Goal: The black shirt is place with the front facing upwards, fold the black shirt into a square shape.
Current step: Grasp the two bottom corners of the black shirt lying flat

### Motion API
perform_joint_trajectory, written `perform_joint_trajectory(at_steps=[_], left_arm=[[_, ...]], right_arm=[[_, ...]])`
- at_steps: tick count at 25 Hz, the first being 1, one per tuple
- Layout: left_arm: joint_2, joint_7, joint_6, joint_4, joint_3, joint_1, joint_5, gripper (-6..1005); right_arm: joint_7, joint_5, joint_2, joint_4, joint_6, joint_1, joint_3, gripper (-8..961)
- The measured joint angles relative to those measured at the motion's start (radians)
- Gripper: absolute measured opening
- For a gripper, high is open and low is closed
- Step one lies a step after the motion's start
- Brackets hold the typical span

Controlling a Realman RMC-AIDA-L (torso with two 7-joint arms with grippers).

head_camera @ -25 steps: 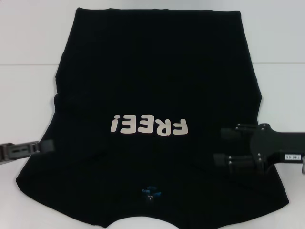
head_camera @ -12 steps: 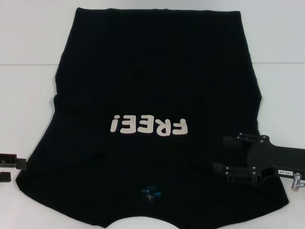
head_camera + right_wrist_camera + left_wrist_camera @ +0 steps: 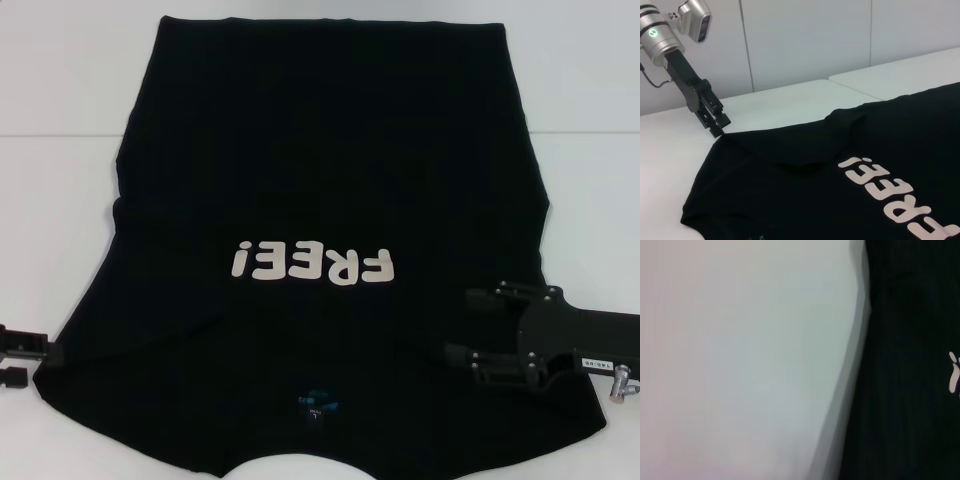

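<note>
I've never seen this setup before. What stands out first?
A black shirt spread flat over most of the white table, its white "FREE!" lettering reading upside down from the head view. The right claw hangs open over the shirt's right side; the left claw sits at its left sleeve edge.

White table (image 3: 60,120) (seamed), pale panelled wall (image 3: 805,40).

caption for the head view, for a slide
Black shirt flat on the table, left gripper at its sleeve, right gripper open above it.
</note>
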Motion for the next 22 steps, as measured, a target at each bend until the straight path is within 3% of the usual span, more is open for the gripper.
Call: perform_joint_trajectory(at_steps=[22], left_arm=[[-0.003,0.020,-0.036,-0.022,0.007,-0.010,0.007,676]], right_arm=[[0.007,0.001,-0.001,0.002,-0.001,0.000,-0.002,833]])
